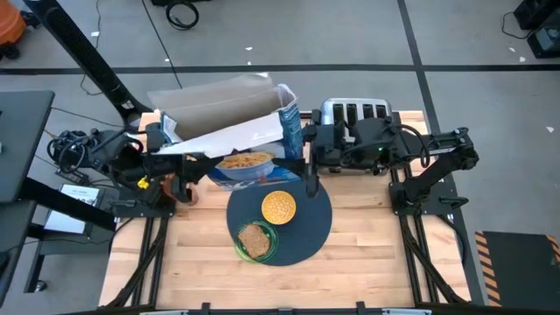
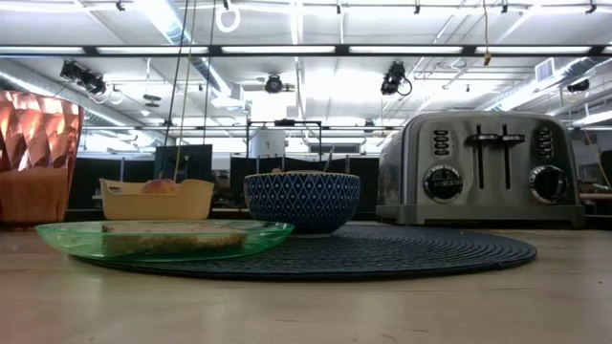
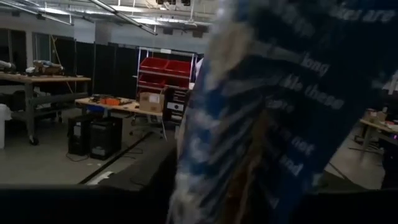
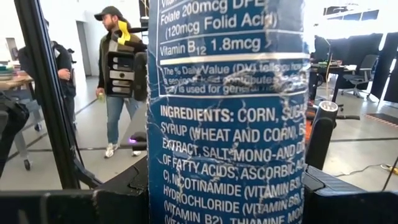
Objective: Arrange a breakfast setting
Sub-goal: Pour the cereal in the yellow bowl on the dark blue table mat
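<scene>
A blue cereal box (image 1: 229,131) hangs over the far part of the table, lying long way left to right with its grey flaps open. My right gripper (image 1: 306,156) is shut on its right end. My left gripper (image 1: 179,166) is at its left end, with the box filling much of the left wrist view (image 3: 280,112). Below it lies the round dark mat (image 1: 311,229), bearing a blue patterned bowl (image 2: 301,203) and a green plate with toast (image 1: 255,241). An orange tumbler (image 2: 33,158) stands at the left of the low view. My right gripper (image 4: 224,190) pinches the box's narrow printed side panel (image 4: 224,124) between its two fingers (image 4: 339,196), one on each broad face. The fingers come in level from the table's right side. The box is lifted clear of the table, above the blue bowl.
A silver four-slot toaster (image 1: 354,112) stands at the far right, just behind my right arm. The nearest strip of the wooden table (image 1: 367,271) lies bare. People walk in the room beyond the table (image 4: 115,74).
</scene>
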You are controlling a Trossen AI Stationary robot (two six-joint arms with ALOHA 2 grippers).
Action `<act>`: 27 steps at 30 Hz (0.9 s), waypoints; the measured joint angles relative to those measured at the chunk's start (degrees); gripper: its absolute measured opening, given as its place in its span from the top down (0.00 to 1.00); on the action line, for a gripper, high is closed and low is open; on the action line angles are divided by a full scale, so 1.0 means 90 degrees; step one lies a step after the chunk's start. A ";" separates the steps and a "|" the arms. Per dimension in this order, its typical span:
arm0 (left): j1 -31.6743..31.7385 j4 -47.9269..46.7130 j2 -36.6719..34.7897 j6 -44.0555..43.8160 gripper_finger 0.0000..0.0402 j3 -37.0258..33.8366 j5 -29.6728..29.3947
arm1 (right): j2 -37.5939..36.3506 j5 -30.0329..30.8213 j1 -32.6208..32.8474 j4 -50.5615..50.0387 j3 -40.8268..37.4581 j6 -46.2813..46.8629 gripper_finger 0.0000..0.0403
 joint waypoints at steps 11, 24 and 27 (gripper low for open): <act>-0.0005 0.0036 0.0010 0.0185 0.91 0.0000 0.0018 | 0.0000 -0.0009 -0.0006 0.0035 -0.0005 0.0053 0.48; -0.0005 0.0303 0.0015 0.0519 0.99 -0.0002 -0.0089 | -0.0019 -0.0052 -0.0013 0.0130 -0.0005 0.0054 0.41; 0.0000 0.0369 0.0002 0.0612 0.99 -0.0002 -0.0138 | -0.0035 -0.0013 -0.0018 0.0211 -0.0005 0.0044 0.36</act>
